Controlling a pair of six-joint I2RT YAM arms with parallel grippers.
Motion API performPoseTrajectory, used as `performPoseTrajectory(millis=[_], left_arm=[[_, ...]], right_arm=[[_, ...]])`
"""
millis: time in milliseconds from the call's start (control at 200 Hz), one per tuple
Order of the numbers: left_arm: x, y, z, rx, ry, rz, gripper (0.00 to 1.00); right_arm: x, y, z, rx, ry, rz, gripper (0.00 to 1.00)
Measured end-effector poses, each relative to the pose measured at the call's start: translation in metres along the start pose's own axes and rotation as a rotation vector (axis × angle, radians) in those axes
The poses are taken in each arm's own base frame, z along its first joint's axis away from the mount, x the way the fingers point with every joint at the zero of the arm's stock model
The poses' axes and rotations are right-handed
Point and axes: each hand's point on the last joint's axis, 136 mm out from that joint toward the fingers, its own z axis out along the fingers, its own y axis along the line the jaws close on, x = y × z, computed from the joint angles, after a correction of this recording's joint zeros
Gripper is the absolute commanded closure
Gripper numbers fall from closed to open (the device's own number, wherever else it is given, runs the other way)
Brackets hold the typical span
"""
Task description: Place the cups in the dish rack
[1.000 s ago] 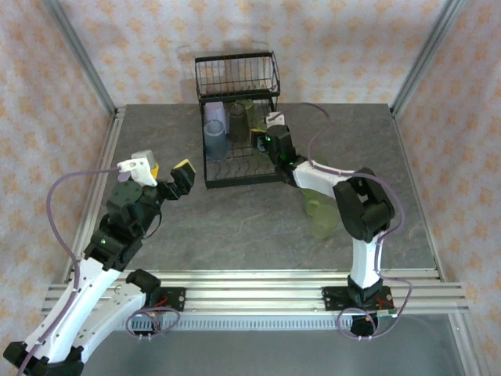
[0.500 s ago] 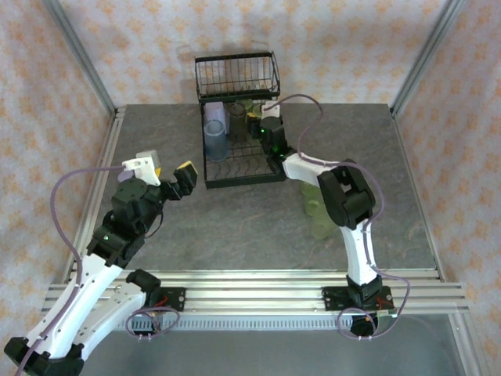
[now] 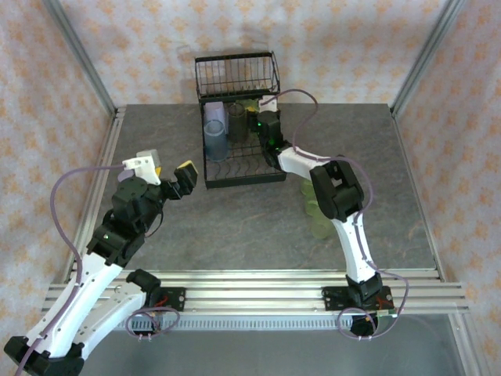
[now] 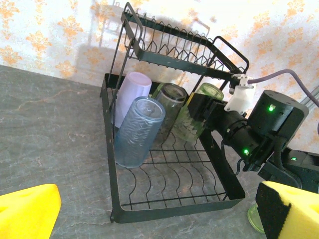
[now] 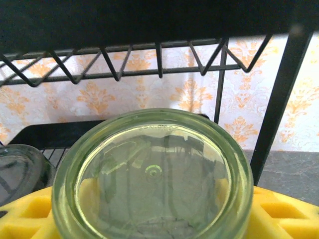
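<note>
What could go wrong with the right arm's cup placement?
The green cup in the right gripper sits close under the upper wire basket; a lift could strike it. The dark grey cup is right beside it; pushing on may shove it. Spare green cups stand by the right arm; its retreat might topple them.

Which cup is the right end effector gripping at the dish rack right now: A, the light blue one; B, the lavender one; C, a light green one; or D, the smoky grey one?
C: the right wrist view shows a light green cup clamped between the yellow pads of the right end effector, just under the upper basket of the dish rack.
</note>
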Motion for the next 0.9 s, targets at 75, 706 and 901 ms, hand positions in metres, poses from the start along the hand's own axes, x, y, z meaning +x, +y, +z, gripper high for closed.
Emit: performPoseTrajectory(millis=[75,706,901], left_arm=[[0.000,0.000,0.001,0.000,0.001,0.000,0.01],[0.000,-0.003,0.002,0.010,0.008,0.000,0.01],[-0.003,-0.004,0.000,0.016,0.002,-0.002,0.01]], right_arm=[[0.003,-0.002,0.003,0.008,0.002,0.000,0.43],[0.007,-0.010,0.021,0.058,-0.015,0.014,0.32],[0.007,-0.010,0.021,0.064,-0.016,0.015,0.24]])
